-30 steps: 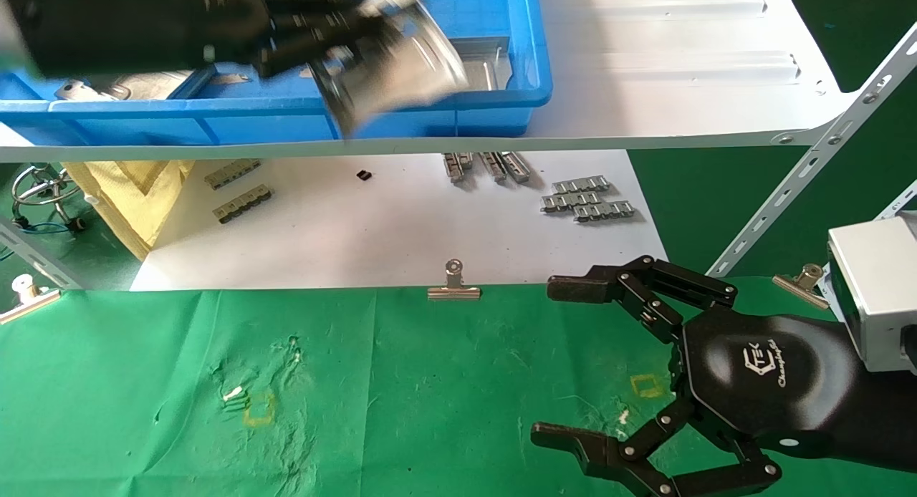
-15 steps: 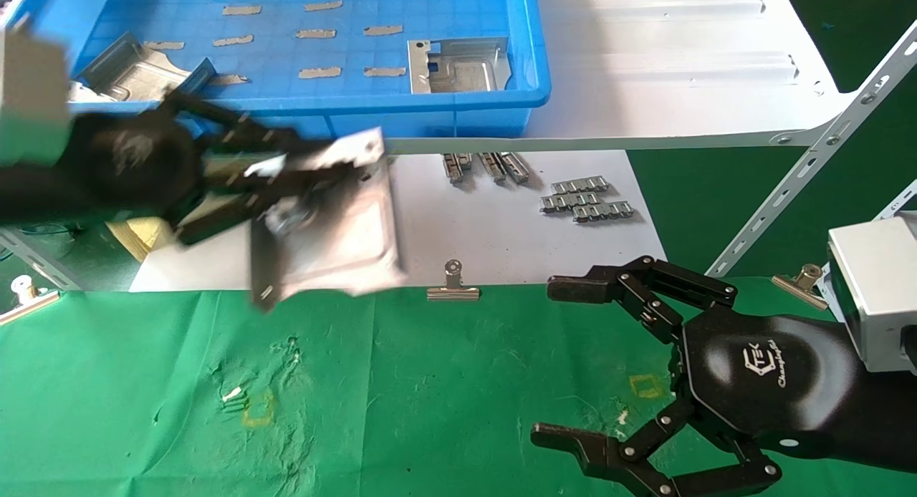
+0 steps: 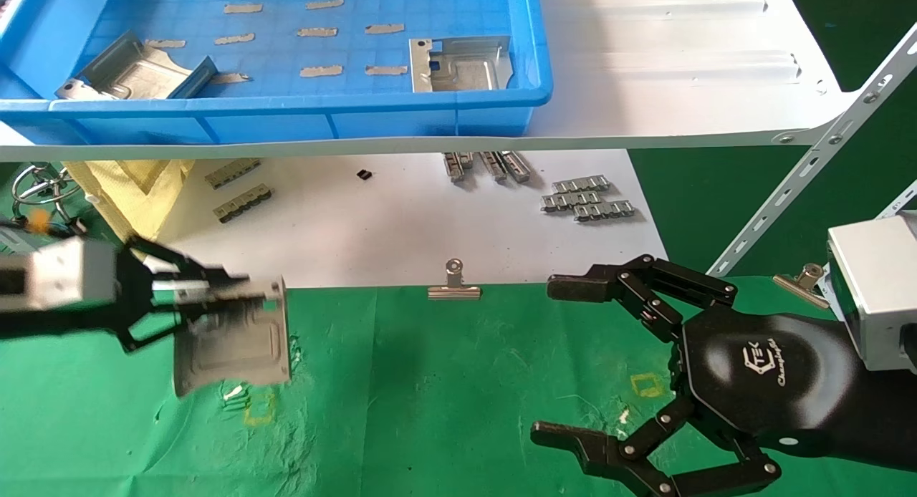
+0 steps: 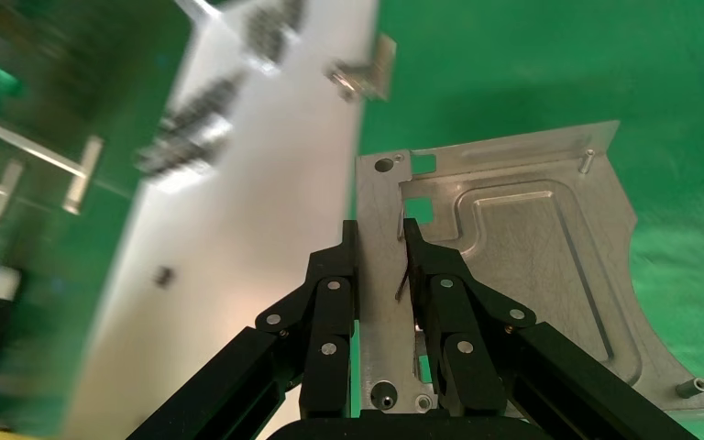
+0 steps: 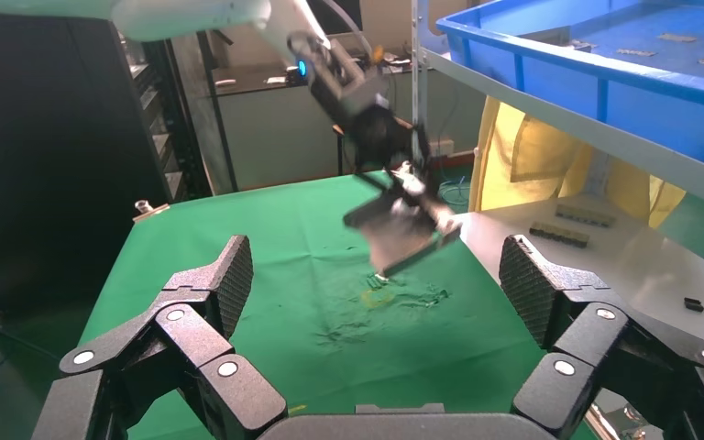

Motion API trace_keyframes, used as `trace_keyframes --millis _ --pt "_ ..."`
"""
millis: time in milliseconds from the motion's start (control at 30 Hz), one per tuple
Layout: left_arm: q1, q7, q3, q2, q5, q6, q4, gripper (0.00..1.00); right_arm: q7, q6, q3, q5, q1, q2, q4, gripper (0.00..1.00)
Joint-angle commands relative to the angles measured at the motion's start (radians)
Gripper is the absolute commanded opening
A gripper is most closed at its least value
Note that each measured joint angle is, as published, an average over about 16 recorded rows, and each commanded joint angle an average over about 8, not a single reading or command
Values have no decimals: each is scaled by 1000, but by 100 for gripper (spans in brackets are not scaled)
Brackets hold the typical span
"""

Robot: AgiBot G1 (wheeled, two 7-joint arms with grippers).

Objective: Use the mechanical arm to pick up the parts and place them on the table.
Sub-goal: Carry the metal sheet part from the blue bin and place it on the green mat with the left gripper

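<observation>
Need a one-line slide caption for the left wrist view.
Left gripper pinches a metal plate by its edge above the green table.

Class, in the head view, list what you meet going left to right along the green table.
Left gripper → held part → binder clip → right gripper → silver wrist box.

Head camera looking down on the green table (image 3: 444, 382), left wrist camera peering close along its plate (image 4: 513, 266), right wrist camera facing across, both sharing that plate (image 5: 403, 229), at lower right in the left view and near the centre in the right
</observation>
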Motion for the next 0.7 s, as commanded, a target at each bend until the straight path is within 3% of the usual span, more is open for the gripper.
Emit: trace_keyframes --millis 33,167,233,433,500,700 --pt "12 37 23 21 29 1 61 0 0 0 0 0 0 0 0 100" --pt "32 96 40 50 45 1 129 0 0 0 0 0 0 0 0 100" --pt "39 124 46 63 50 -3 155 10 0 0 0 0 0 0 0 100" --pt "53 213 60 92 66 -13 205 83 0 0 0 0 0 0 0 100" --pt "51 239 63 98 70 -16 215 98 0 0 0 0 0 0 0 100" --pt "35 293 63 112 70 -26 246 100 0 0 0 0 0 0 0 100"
